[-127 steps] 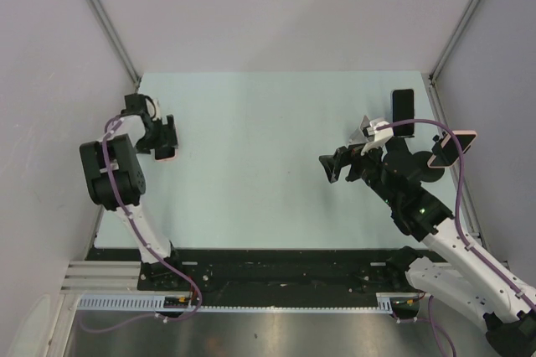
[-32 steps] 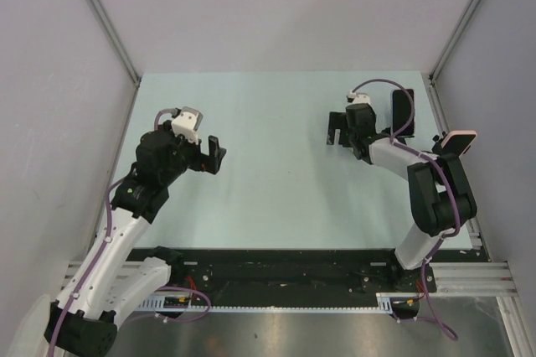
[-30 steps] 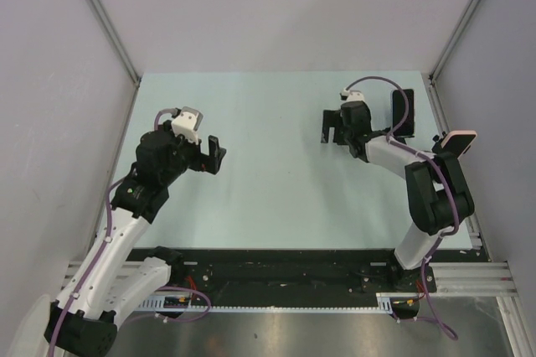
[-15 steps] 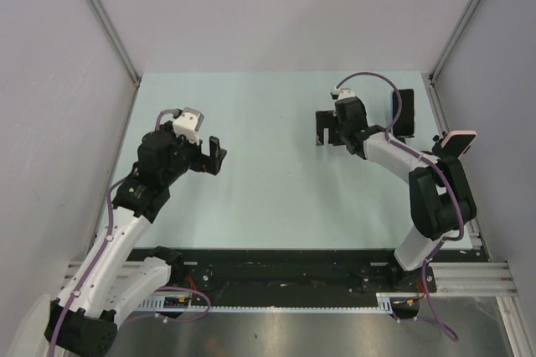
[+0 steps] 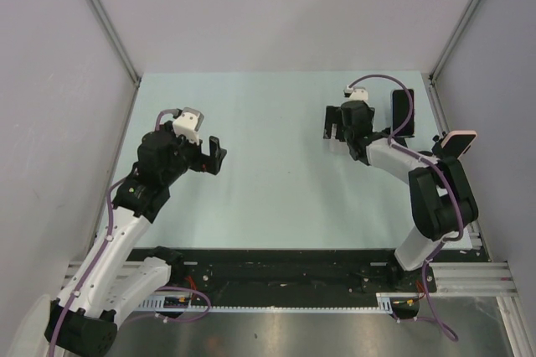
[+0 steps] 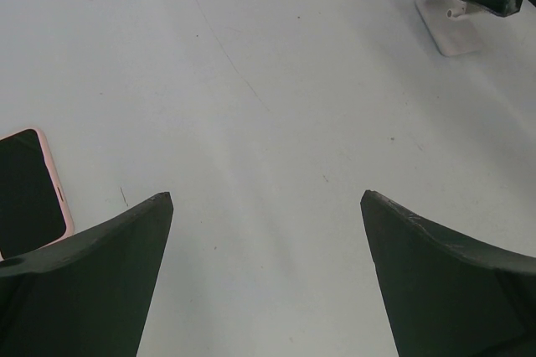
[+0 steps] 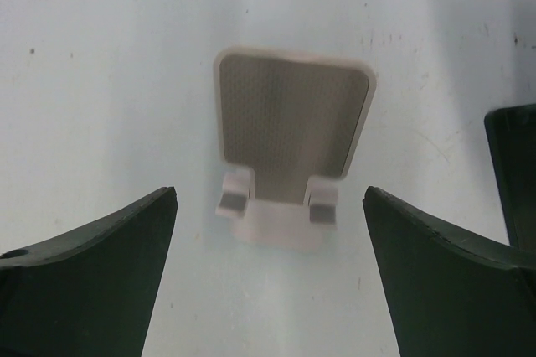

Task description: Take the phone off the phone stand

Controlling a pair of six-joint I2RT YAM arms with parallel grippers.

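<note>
The white phone stand [image 7: 293,135] with its grey pad stands on the table just beyond my open right gripper [image 7: 269,191], and no phone rests on it. In the top view my right gripper [image 5: 333,126] covers the stand. A black phone [image 5: 402,112] lies flat just right of it, and its dark edge [image 7: 512,173] shows in the right wrist view. My left gripper [image 5: 216,154] is open and empty over the left half of the table. A pink-cased phone [image 6: 29,183] lies flat beside my left gripper [image 6: 266,196]. The stand [image 6: 452,26] shows far off in that view.
The pale table [image 5: 268,189] is walled by grey panels at the back and both sides. Another pink-cased phone [image 5: 459,141] sits at the right edge, by the right arm's elbow. A black rail [image 5: 276,269] with both arm bases runs along the near edge.
My right gripper came down and across to above the stand, staying open. The left arm has risen and moved across.
</note>
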